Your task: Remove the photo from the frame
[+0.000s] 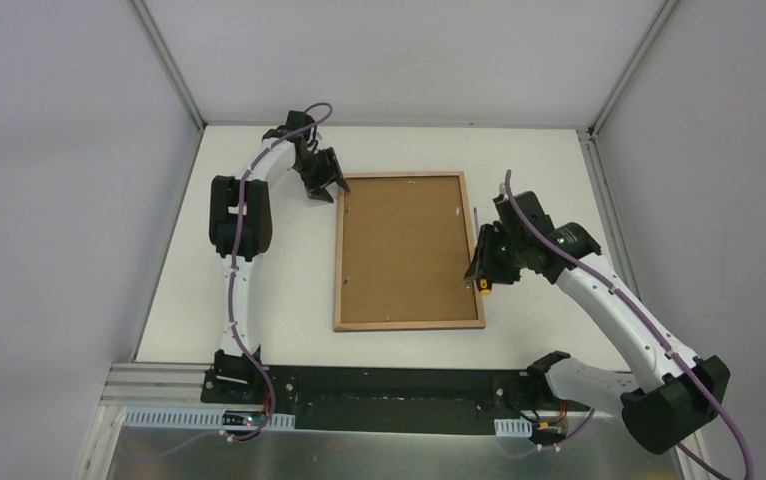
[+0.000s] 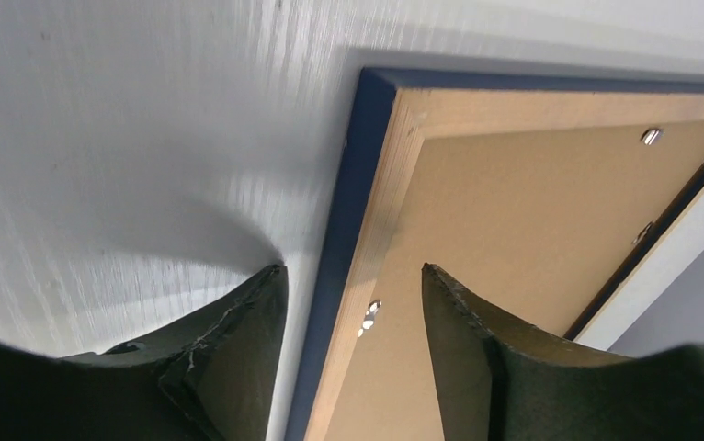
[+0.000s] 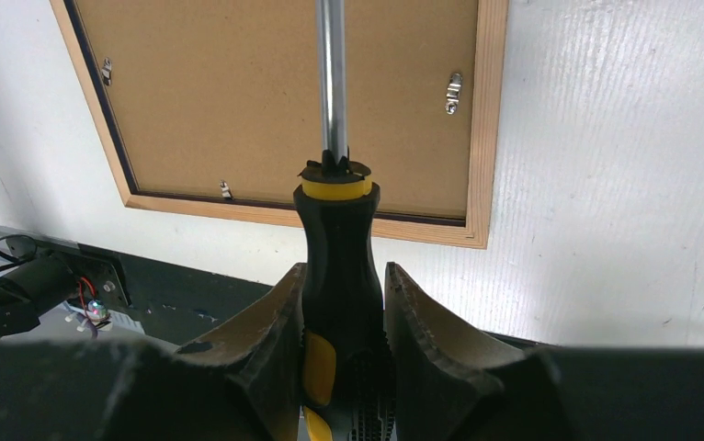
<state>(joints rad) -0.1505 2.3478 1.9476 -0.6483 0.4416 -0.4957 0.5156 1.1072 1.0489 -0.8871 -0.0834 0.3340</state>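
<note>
Left arm: stretched up the left side of the table (image 1: 259, 300), wrist turned in at the far left corner of the frame (image 1: 340, 260)
Right arm: bent in from the right, wrist by the frame's right rim
Frame: one, face down in mid-table (blue edge showing at the corner), one brown backing board (image 1: 404, 250) in it
Clips (image 3: 454, 92): three metal ones in the right wrist view
Left gripper (image 2: 353, 268): moderately parted, holding nothing, astride the left rim, one finger over the table, one over the board
Right gripper (image 3: 344, 266): clamped on one screwdriver (image 3: 339, 230) by its black-and-yellow handle, shaft pointing over the board
</note>
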